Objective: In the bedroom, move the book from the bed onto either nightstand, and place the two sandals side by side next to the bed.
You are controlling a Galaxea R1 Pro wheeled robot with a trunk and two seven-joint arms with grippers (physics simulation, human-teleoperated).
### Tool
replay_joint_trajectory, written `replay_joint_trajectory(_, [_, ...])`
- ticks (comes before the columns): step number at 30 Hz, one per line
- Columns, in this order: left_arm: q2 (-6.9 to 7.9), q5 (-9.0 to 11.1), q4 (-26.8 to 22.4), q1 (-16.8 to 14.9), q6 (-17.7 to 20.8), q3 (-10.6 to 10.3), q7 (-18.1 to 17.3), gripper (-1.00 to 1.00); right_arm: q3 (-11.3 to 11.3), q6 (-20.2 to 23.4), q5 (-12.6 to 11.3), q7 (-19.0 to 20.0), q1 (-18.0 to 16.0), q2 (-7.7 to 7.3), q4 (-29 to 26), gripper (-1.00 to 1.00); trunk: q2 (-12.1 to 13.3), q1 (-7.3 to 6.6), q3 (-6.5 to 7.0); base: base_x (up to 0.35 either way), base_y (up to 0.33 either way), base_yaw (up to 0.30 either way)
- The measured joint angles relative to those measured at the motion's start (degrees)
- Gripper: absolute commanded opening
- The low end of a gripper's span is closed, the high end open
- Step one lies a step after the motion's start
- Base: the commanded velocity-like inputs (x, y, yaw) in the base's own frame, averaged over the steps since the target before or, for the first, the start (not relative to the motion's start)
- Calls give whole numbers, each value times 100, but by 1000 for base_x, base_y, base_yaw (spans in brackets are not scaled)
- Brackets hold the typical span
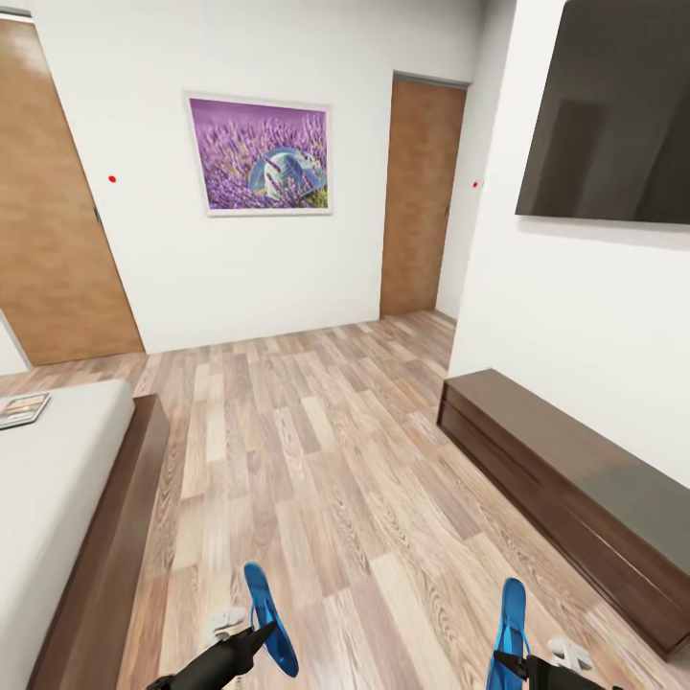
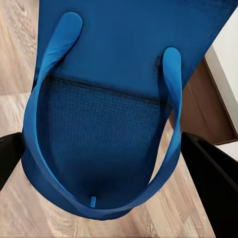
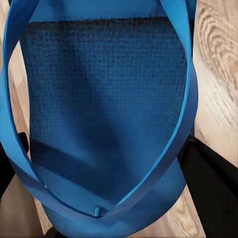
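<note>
Each of my grippers carries one bright blue sandal above the wood floor. The left gripper [image 1: 261,634] is shut on the left sandal [image 1: 265,604], whose sole and thin straps fill the left wrist view [image 2: 119,99] between black fingers [image 2: 213,183]. The right gripper [image 1: 508,661] is shut on the right sandal [image 1: 513,618], seen close up in the right wrist view [image 3: 104,114]. The bed [image 1: 57,498], with its white mattress and dark brown frame, lies at the left. The book [image 1: 21,409] rests on the mattress near its far corner. The nightstand is out of view.
A long low dark brown cabinet [image 1: 575,489] runs along the right wall under a black wall screen [image 1: 613,105]. Two light wooden doors [image 1: 422,192] [image 1: 53,220] and a purple picture [image 1: 261,155] are on the far wall. Plank floor [image 1: 326,460] stretches between bed and cabinet.
</note>
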Motion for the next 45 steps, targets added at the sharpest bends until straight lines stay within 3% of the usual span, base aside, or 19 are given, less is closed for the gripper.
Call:
replay_joint_trajectory(11, [-10, -34, 6, 0, 0, -6, 12, -100, 4, -69, 10, -1, 7, 0, 2, -100, 0, 0, 1, 322, 0, 0])
replay_joint_trajectory(15, [-43, -408, 4, 1, -5, -54, 377, -100, 7, -211, 10, -26, 8, 6, 7, -100, 0, 0, 1, 324, 0, 0])
replay_joint_trajectory(17, [-108, -725, 4, 1, -38, -120, 806, -100, 24, -249, 20, -185, 9, 15, 45, -100, 0, 0, 0, 324, 0, 0])
replay_joint_trajectory(19, [-242, -1181, 7, 1, -169, -184, 1524, -100, 53, -273, 42, -748, 9, 110, 124, -100, 0, 0, 0, 324, 0, 0])
replay_joint_trajectory(21, [-382, -1457, 18, 0, -307, -221, 2141, -100, 59, -282, 59, -1604, 9, 312, 165, -100, 0, 0, 0, 325, 0, 0])
replay_joint_trajectory(22, [-408, -1500, 29, 0, -330, -225, 2255, -100, 44, -283, 55, -1813, 8, 372, 170, -100, 0, 0, 0, 326, 0, 0])
replay_joint_trajectory(23, [-456, -1595, 125, 1, -376, -236, 2468, -100, 64, -285, 90, -2274, 8, 526, 186, -100, 0, 0, 0, 326, 0, 0])
replay_joint_trajectory(25, [-482, -1658, 339, 1, -410, -239, 2605, -100, 49, -288, 251, -2594, 8, 714, 200, -100, 0, 0, 0, 327, 0, 0])
replay_joint_trajectory(28, [-497, -1687, 650, 1, -547, -238, 2677, -100, 12, -301, 859, -2757, 8, 845, 208, -100, 0, 0, 0, 327, 0, 0])
replay_joint_trajectory(32, [-504, -1692, 914, 0, -883, -247, 2690, -100, -1, -358, 1106, -2613, 8, 858, 201, -100, 0, 0, 1, 328, 0, 0])
replay_joint_trajectory(38, [-506, -1690, 1006, -1, -1022, -252, 2682, -100, -20, -441, 1160, -931, 16, 803, 197, -100, 0, 0, 1, 329, 0, 0])
replay_joint_trajectory(40, [-505, -1690, 1011, -1, -1035, -253, 2680, -100, -44, -565, 1147, -638, 18, 796, 196, -100, 0, 0, 1, 329, 0, 0])
replay_joint_trajectory(45, [-509, -1690, 1014, -1, -1048, -253, 2687, -100, -47, -798, 1137, -521, 20, 796, 193, -100, 0, 0, 1, 329, 0, 0])
